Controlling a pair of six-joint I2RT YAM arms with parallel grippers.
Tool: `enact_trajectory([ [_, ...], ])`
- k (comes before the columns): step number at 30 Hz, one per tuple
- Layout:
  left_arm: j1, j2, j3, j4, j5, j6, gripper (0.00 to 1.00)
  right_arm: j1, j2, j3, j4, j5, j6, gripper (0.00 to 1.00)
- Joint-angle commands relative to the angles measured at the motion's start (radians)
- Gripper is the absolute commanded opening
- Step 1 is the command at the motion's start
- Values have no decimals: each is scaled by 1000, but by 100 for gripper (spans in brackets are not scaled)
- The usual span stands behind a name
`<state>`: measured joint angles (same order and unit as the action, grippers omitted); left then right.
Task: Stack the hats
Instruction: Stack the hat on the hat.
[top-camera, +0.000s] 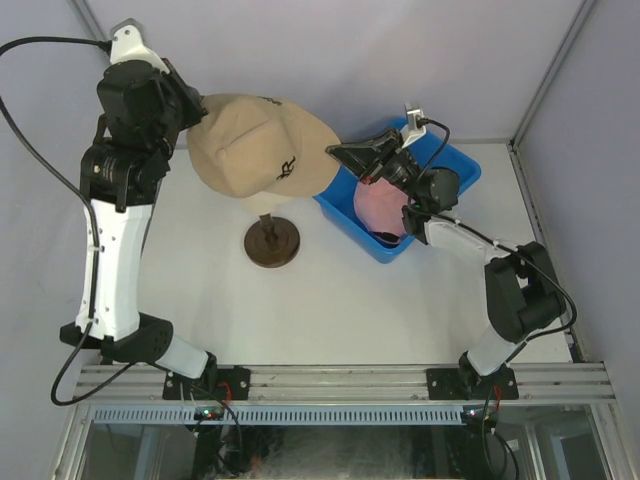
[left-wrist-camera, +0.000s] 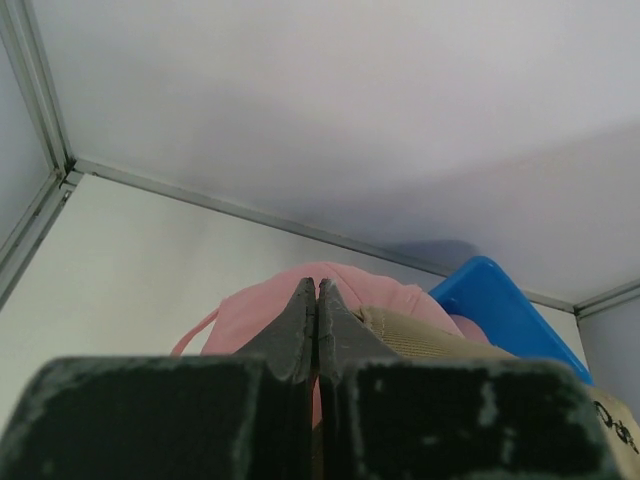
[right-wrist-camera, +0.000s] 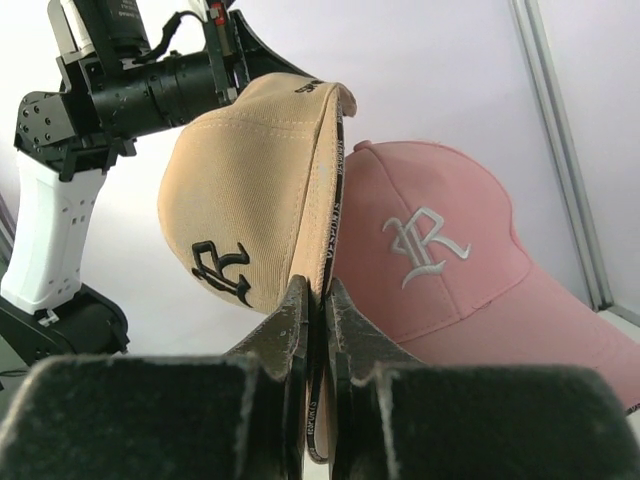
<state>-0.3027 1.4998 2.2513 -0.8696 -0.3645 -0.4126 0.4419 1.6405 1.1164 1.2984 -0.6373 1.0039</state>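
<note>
Top external: your left gripper at nine, right gripper at three o'clock, pinch the rim of a seemingly floppy tan cap.

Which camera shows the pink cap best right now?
Right wrist: the pink cap shows its crown, white R logo and brim. Top external catches only a patch in the blue bin; left wrist shows only its crown behind the tool.

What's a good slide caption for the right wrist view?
Right fingers pinch the brim of the tan cap beside the pink cap with a white R.
</note>
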Motion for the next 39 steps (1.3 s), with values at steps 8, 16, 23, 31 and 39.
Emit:
enact_trajectory([
  [8, 89, -18, -120, 76, -77, -12, 1, -68, 66, 84, 15, 51, -44, 0],
  [16, 126, -46, -225, 107, -75, -25, 1, -68, 104, 161, -54, 44, -44, 0],
  [23, 153, -73, -308, 135, -60, -35, 0, -64, 113, 200, -101, 43, -44, 0],
  [31, 166, -87, -355, 150, -50, -40, 0, -55, 124, 207, -103, 42, -44, 0],
  [39, 180, -96, -400, 162, -42, -43, 0, -62, 125, 217, -110, 37, -44, 0],
])
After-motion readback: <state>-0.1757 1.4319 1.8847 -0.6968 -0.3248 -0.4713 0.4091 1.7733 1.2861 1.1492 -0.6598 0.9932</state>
